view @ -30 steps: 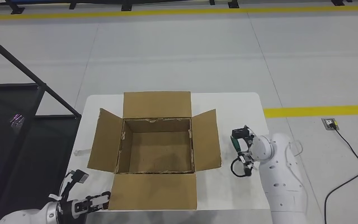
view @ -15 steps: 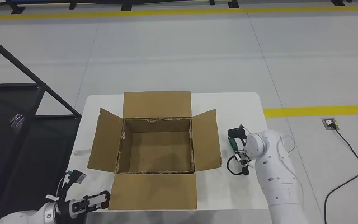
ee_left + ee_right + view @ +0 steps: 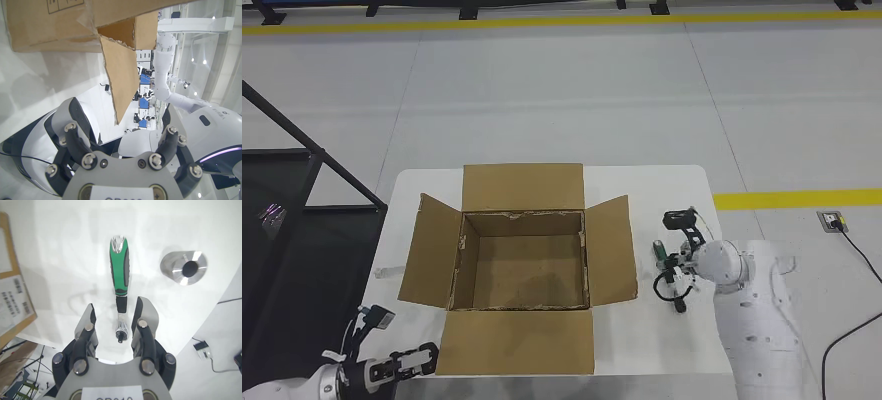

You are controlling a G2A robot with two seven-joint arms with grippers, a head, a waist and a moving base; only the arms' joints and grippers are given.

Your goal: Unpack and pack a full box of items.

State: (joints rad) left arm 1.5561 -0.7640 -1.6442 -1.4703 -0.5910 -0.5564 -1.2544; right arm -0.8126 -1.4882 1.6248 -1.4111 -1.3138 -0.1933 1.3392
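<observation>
The brown cardboard box (image 3: 525, 262) stands open in the middle of the white table, its inside bare and its flaps (image 3: 121, 75) spread outward. A ratchet wrench with a green handle (image 3: 120, 272) lies flat on the table right of the box (image 3: 656, 252). My right gripper (image 3: 115, 313) is open just above it. The wrench's chrome head (image 3: 122, 330) sits between the fingers with a gap on each side. In the top view the right gripper (image 3: 670, 272) is beside the box's right flap. My left gripper (image 3: 121, 121) is open and holds nothing, low at the table's near left corner (image 3: 407, 362).
A short steel cylinder with a dark bore (image 3: 184, 268) stands on the table close to the wrench's handle. The labelled box flap (image 3: 13, 291) is near the right gripper. The table edge (image 3: 217, 306) runs close behind the cylinder.
The right arm's elbow swung out to the right and the wrist turned, while its gripper stayed beside the box's right flap. The left gripper barely shifted.
</observation>
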